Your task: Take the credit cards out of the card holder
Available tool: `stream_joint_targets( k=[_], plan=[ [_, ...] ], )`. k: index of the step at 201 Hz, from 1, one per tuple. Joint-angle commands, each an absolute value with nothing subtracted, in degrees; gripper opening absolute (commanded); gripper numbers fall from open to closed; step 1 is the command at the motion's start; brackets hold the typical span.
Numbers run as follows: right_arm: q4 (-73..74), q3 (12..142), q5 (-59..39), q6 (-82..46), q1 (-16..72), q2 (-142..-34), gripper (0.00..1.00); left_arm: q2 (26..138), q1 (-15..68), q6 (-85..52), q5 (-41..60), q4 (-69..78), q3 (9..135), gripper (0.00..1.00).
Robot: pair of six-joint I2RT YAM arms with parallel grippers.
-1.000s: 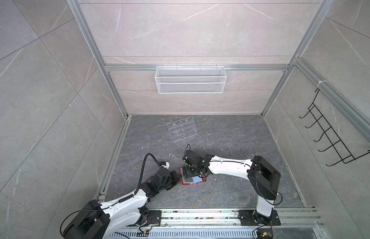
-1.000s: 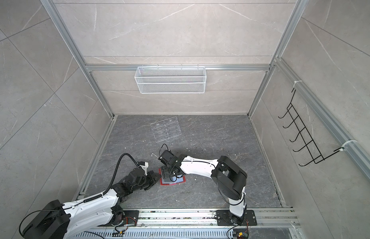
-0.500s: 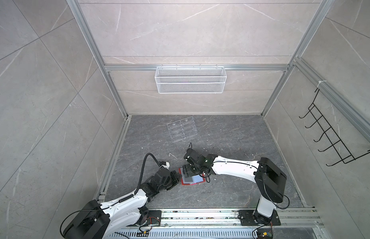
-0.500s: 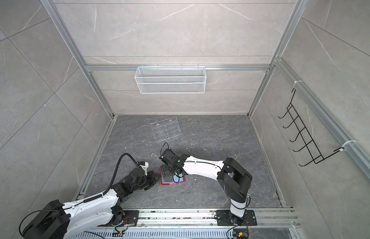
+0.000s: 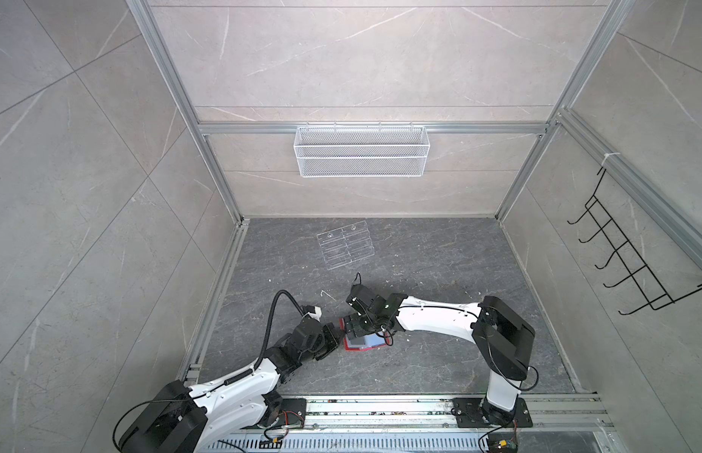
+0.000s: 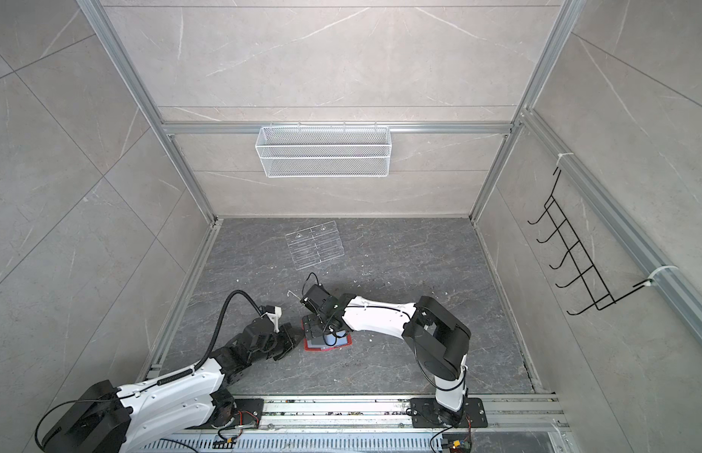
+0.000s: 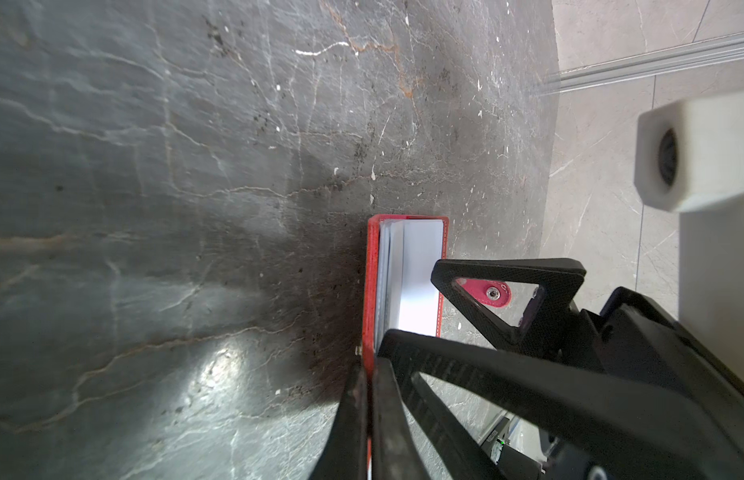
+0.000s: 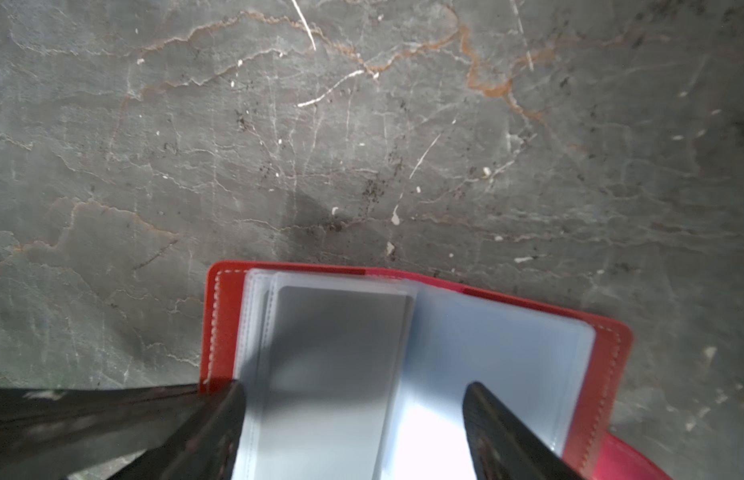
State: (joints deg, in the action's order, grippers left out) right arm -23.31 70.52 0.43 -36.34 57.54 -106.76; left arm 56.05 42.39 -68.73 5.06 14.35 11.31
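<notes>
The red card holder [image 5: 356, 350] [image 6: 326, 349] lies open on the dark floor between the two arms. My left gripper [image 7: 368, 370] [image 5: 336, 333] is shut on the edge of its red cover [image 7: 370, 270], holding it from the left. My right gripper [image 8: 355, 388] [image 5: 355, 327] hovers over the clear sleeves with its jaws wide open and nothing between them. A grey credit card [image 8: 341, 353] sits inside the top sleeve, between the right fingertips. The holder's snap strap [image 7: 486, 295] shows on the far side. No other credit cards are visible.
A clear acrylic rack [image 5: 346, 245] lies on the floor farther back. A white wire basket [image 5: 361, 151] hangs on the back wall and a black hook rack [image 5: 631, 266] on the right wall. A small white scrap [image 5: 325, 293] lies near the arms.
The right gripper's jaws have spread wider over the open holder. The left gripper has held its grip without moving.
</notes>
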Motion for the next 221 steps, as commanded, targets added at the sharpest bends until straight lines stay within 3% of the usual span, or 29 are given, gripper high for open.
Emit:
stream_joint_targets(
  k=[1, 69, 221],
  plan=[
    [-23.6, 72.2, 0.1, -36.0, 58.2, -108.3, 0.85, 55.1, 42.6, -67.2, 5.3, 16.3, 13.0, 0.0],
    [-28.9, 73.6, 4.8, -35.8, 58.2, -109.5, 0.77, 54.9, 42.6, -67.0, 5.3, 16.2, 13.2, 0.0],
    [-32.7, 72.5, 11.6, -35.7, 57.8, -104.2, 0.72, 56.3, 42.6, -66.8, 5.0, 14.2, 13.2, 0.0]
  ],
)
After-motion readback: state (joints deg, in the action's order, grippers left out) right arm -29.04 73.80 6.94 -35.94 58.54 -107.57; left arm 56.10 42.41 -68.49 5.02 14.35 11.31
